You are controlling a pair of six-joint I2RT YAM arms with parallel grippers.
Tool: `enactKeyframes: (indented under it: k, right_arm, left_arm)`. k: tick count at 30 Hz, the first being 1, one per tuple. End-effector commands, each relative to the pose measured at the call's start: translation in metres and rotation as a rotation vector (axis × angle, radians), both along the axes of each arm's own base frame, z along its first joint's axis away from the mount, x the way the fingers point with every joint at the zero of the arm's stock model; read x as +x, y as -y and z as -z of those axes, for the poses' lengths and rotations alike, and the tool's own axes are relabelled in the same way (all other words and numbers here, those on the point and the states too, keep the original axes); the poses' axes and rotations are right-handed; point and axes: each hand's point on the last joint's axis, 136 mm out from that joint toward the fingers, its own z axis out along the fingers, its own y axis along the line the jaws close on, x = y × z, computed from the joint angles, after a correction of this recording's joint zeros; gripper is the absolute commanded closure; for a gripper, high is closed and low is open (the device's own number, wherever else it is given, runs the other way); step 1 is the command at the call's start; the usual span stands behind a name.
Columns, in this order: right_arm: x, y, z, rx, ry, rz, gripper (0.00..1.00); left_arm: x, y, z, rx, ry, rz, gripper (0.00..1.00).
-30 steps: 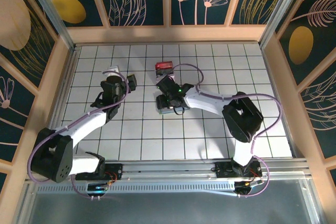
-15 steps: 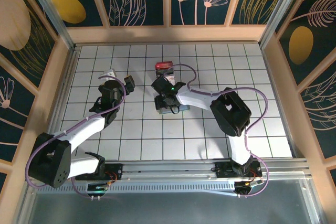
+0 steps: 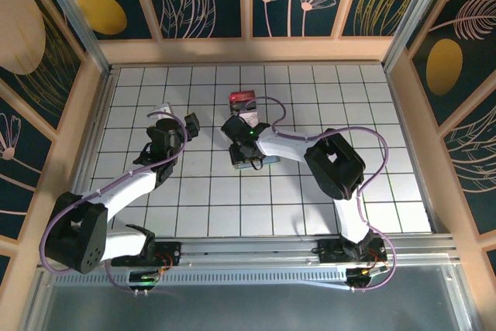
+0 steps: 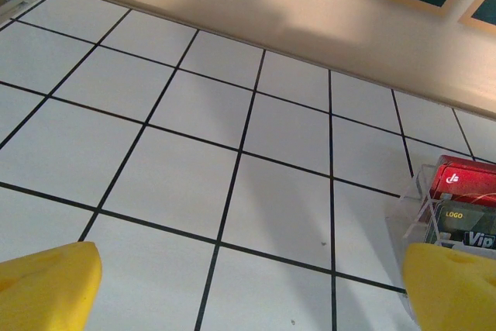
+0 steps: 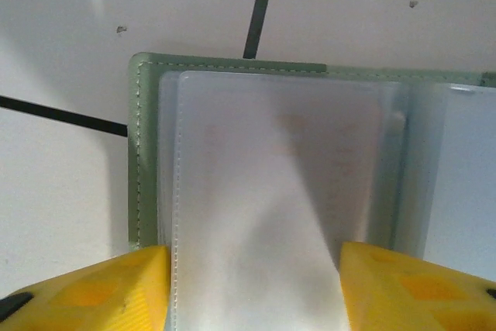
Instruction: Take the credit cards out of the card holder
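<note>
The card holder (image 5: pixel 139 153) lies open on the table, a pale green cover with frosted plastic sleeves (image 5: pixel 271 191). A faint pinkish card shows through the top sleeve. In the overhead view the card holder (image 3: pixel 266 162) peeks out from under my right gripper (image 3: pixel 246 145). In the wrist view my right gripper (image 5: pixel 256 292) hangs just above the sleeve page, open, with one yellow fingertip (image 5: pixel 93 288) near each side of it. My left gripper (image 3: pixel 184 124) is off to the left of the holder. In its wrist view the left gripper (image 4: pixel 248 288) is open over bare tiles.
A small clear box with a red top (image 3: pixel 242 98) stands just beyond the holder; through the side of the box (image 4: pixel 457 207) I see printed cards. The wooden back wall (image 4: pixel 310 29) runs close behind it. White gridded table (image 3: pixel 310 191) lies open to the front and right.
My right gripper has come down a little over the holder, its arm folding tighter. The left arm has barely moved.
</note>
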Motion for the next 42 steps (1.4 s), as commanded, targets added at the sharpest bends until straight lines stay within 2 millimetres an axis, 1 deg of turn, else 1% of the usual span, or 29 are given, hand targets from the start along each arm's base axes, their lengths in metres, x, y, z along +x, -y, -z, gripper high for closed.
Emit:
enactKeyframes:
  k: [1, 3, 8, 10, 12, 16, 18, 20, 23, 26, 31, 38, 42]
  right_arm:
    - [-0.009, 0.011, 0.014, -0.078, -0.037, -0.002, 0.46]
    - [-0.010, 0.011, 0.014, -0.078, -0.035, -0.002, 0.48]
    - [-0.006, 0.011, 0.008, -0.072, -0.017, 0.001, 0.59]
    - [-0.005, 0.009, 0.004, -0.060, -0.006, 0.000, 0.64]
    - [-0.003, 0.005, -0.001, -0.041, 0.001, -0.002, 0.66]
    - [-0.002, -0.002, -0.007, 0.020, -0.007, -0.007, 0.66]
    - [0.000, -0.003, -0.011, 0.046, -0.013, 0.000, 0.66]
    - [0.001, -0.002, -0.015, 0.064, -0.012, 0.008, 0.64]
    - [0.004, 0.001, -0.023, 0.075, 0.006, 0.017, 0.58]
    - [0.008, 0.006, -0.029, 0.055, 0.030, 0.027, 0.57]
    - [0.013, 0.020, -0.029, -0.024, 0.057, 0.049, 0.57]
    - [0.019, 0.026, -0.040, -0.047, 0.096, 0.063, 0.57]
    - [0.021, 0.027, -0.045, -0.044, 0.112, 0.067, 0.62]
  left_arm:
    - [0.008, 0.002, -0.012, -0.019, 0.037, 0.000, 0.01]
    - [0.008, 0.002, -0.012, -0.016, 0.034, 0.001, 0.01]
    - [0.008, 0.002, -0.015, -0.008, 0.037, 0.000, 0.01]
    - [0.008, 0.002, -0.015, -0.005, 0.037, 0.003, 0.01]
    - [0.008, 0.001, -0.017, 0.000, 0.038, 0.003, 0.01]
    - [0.007, 0.002, -0.019, 0.004, 0.042, 0.008, 0.01]
    - [0.007, 0.002, -0.019, 0.007, 0.041, 0.014, 0.01]
    - [0.007, 0.003, -0.020, 0.008, 0.042, 0.020, 0.01]
    - [0.006, 0.004, -0.022, 0.010, 0.044, 0.029, 0.01]
    - [0.006, 0.004, -0.024, 0.012, 0.049, 0.030, 0.01]
    - [0.006, 0.003, -0.026, 0.020, 0.053, 0.027, 0.01]
    - [0.007, 0.001, -0.028, 0.029, 0.055, 0.019, 0.01]
    - [0.007, 0.001, -0.030, 0.032, 0.059, 0.020, 0.01]
